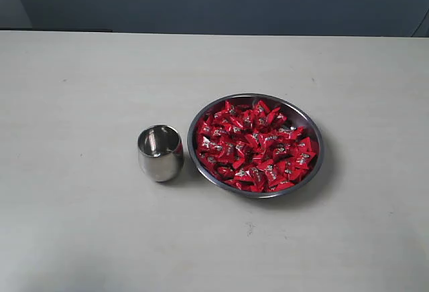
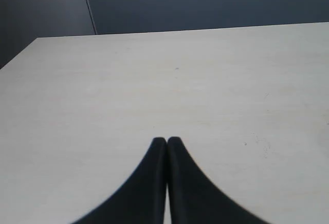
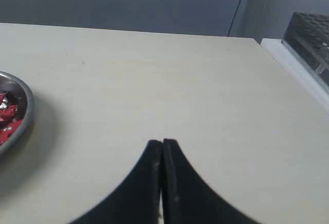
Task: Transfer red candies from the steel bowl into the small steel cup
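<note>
Pincers: I read the left gripper (image 2: 166, 141) and right gripper (image 3: 162, 143) as pressed together, empty, over the table (image 1: 80, 104). The red candies (image 1: 255, 146) fill the steel bowl (image 1: 255, 96), right of centre. The small steel cup (image 1: 160, 153) stands upright just left of it.

Black, smoothly tapered gripper fingers (image 2: 146, 188)

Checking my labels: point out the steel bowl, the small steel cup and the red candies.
steel bowl (image 1: 303, 119), exterior view, bare inner wall.
small steel cup (image 1: 159, 161), exterior view, outer side.
red candies (image 1: 258, 146), exterior view, middle of the pile.
</note>
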`<state>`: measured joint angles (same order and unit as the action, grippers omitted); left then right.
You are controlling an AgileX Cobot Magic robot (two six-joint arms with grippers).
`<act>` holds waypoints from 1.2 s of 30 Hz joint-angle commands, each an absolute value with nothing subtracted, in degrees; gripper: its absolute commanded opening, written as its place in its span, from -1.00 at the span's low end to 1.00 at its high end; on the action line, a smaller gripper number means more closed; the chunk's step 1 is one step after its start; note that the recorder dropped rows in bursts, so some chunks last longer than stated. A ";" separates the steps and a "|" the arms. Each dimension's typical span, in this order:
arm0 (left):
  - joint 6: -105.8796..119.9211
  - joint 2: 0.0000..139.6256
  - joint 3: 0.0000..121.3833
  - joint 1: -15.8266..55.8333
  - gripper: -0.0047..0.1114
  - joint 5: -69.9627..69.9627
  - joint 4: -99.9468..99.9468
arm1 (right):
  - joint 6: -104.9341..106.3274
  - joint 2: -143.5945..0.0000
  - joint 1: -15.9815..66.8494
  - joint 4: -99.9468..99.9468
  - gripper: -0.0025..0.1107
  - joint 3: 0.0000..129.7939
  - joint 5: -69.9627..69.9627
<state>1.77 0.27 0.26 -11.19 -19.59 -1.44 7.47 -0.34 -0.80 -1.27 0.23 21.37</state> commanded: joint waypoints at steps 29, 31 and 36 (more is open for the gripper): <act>1.68 0.00 0.00 -10.72 -0.91 -19.14 -1.55 | 7.53 0.00 -0.57 -9.38 -0.97 0.00 -6.77; 1.68 0.00 0.00 -10.72 -0.91 -19.14 -1.55 | 7.53 0.00 -0.57 -10.96 -0.97 0.00 -12.02; 1.68 0.00 0.00 -10.72 -0.91 -19.14 -1.55 | 7.12 0.00 -0.57 -12.36 -0.97 0.00 -21.29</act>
